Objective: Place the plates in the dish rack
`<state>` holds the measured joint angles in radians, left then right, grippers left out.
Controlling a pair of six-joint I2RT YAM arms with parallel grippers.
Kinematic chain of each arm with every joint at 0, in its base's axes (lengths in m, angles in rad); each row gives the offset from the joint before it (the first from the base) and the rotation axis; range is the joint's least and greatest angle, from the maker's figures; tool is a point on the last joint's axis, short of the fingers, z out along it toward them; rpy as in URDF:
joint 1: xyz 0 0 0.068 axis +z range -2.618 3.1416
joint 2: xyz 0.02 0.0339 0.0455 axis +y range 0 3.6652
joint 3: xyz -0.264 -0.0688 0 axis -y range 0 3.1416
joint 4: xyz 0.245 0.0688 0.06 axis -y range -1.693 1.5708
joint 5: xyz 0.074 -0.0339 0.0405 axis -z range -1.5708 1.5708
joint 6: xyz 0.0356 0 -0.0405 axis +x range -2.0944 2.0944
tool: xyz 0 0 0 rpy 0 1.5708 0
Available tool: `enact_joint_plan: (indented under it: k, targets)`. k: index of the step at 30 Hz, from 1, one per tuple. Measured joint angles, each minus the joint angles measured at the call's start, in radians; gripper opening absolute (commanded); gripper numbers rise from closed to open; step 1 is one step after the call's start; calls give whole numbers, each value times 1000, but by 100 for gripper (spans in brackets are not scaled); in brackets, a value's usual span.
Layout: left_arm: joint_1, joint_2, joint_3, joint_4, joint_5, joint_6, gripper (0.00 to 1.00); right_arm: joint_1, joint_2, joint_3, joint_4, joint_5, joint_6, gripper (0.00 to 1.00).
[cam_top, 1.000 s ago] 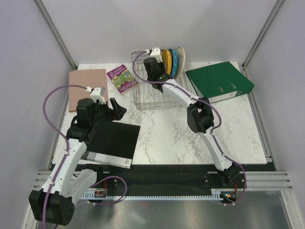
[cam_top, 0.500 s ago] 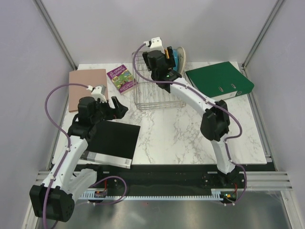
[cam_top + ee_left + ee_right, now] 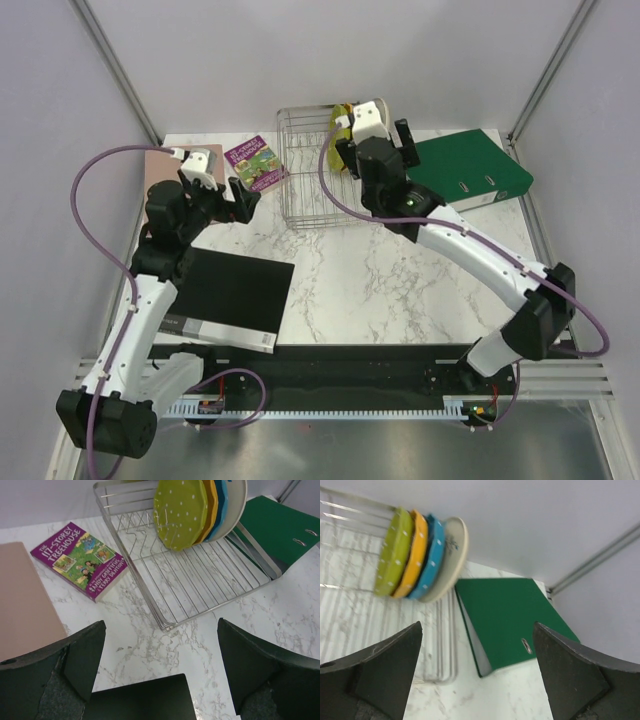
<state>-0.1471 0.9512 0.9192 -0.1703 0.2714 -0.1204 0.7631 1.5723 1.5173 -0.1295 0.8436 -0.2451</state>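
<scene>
Several plates stand on edge in a row at the far right end of the dish rack (image 3: 200, 580): green (image 3: 181, 512), orange (image 3: 211, 505), blue (image 3: 221, 505) and the larger cream one (image 3: 237, 505). The right wrist view shows the same row: green (image 3: 395, 552), orange (image 3: 412, 555), blue (image 3: 431, 555), cream (image 3: 447, 562). My right gripper (image 3: 477, 665) is open and empty, above the rack's right side. In the top view it (image 3: 372, 138) hides most of the plates. My left gripper (image 3: 160, 665) is open and empty, left of the rack (image 3: 315, 165).
A green binder (image 3: 465, 170) lies right of the rack. A purple book (image 3: 255, 163) and a tan board (image 3: 160, 165) lie to its left. A black folder (image 3: 235, 295) lies under the left arm at the near left.
The right gripper has opened, let go in the rack and drawn back right of the plates. The left arm has risen and swung toward the back, its jaws fully apart.
</scene>
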Motion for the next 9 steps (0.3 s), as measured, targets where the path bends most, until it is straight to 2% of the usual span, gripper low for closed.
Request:
enact_joint_plan:
  k: [9]
  targets:
    - [0, 19, 84, -17, -6, 108, 100, -4, -277, -329, -31, 93, -67, 98]
